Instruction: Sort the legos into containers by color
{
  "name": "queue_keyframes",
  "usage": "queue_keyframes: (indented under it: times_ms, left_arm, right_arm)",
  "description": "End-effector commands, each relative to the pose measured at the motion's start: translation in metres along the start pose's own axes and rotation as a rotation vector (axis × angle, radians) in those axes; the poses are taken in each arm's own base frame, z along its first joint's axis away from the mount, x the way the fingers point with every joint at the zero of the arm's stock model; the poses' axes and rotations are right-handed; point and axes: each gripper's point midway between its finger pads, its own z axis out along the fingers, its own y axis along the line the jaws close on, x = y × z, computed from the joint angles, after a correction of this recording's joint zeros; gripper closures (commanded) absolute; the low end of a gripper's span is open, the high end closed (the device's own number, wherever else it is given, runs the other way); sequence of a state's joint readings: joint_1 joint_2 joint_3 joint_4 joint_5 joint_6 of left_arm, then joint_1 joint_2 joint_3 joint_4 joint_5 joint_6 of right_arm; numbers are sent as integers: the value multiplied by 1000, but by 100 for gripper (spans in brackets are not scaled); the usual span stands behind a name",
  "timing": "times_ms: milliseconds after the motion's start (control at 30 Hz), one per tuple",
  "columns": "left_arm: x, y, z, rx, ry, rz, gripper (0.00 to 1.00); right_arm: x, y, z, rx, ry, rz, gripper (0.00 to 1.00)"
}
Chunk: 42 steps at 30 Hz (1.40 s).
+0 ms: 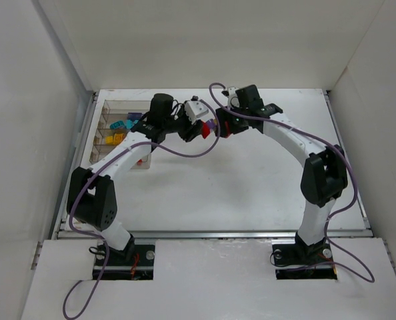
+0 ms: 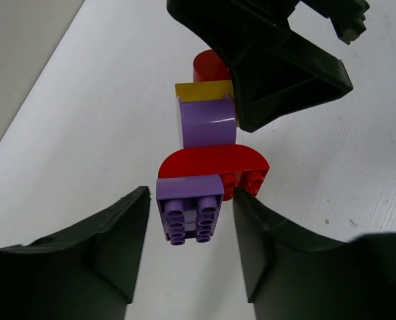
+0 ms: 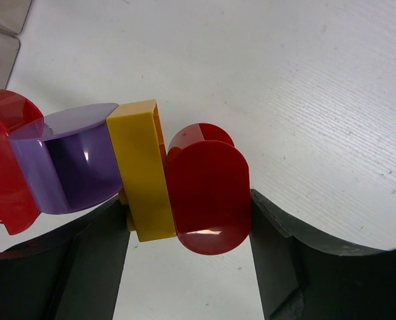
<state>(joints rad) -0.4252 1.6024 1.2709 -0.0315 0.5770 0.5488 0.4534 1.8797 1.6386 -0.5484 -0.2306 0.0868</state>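
Seen from the top, the tray [image 1: 118, 105] sits at the far left of the table [image 1: 251, 187]. Some loose legos [image 1: 117, 138] lie in it, blue, yellow, purple and red. Just right of the tray, the left gripper [image 1: 203, 129] and the right gripper [image 1: 223, 127] come nose to nose. The stack [image 1: 211, 125] of stuck-together legos is between them, out of the tray. The left wrist view shows the stack end on. The purple brick [image 2: 190, 212] is nearest, then a red dome [image 2: 215, 162], a round purple piece [image 2: 207, 122], a yellow slab [image 2: 203, 90] and a red end brick [image 2: 209, 67]. The left gripper's fingers [image 2: 118, 240] are spread, one on each side of the purple brick. A thin strip of table shows on each side, so they are not pinching it. The black right gripper reaches in from the top and covers the far end of the stack. In the right wrist view, a corner of the tray shows at the top left, well away from the stack. The right gripper's fingers [image 3: 78, 267] pinch the stack. One finger presses the yellow slab [image 3: 141, 173] and the other presses the red end brick [image 3: 208, 193].
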Motion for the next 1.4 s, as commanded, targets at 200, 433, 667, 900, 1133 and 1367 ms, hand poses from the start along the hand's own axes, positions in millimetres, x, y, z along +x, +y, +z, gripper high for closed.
queue_keyframes:
  times_ms: [200, 433, 667, 900, 1133, 1367]
  left_arm:
    - [-33, 17, -6, -75, -67, 33, 94]
    - [-21, 24, -13, -116, -17, -8, 100]
    - [-25, 20, -20, -92, -19, -26, 100]
    - [-13, 11, -29, -73, 15, -53, 100]
    - [-10, 10, -34, -82, 16, -75, 100]
    - [-13, 10, -36, -85, 8, -92, 100]
  right_arm:
    - [-31, 15, -17, -38, -109, -30, 100]
    - [-11, -12, -6, 5, -45, 93, 100]
    - [-9, -38, -4, 55, -66, 215, 100]
    - [0, -58, 2, 123, -32, 262, 100]
    - [33, -79, 22, 219, 80, 287, 100]
    - [65, -91, 34, 371, 190, 279, 94]
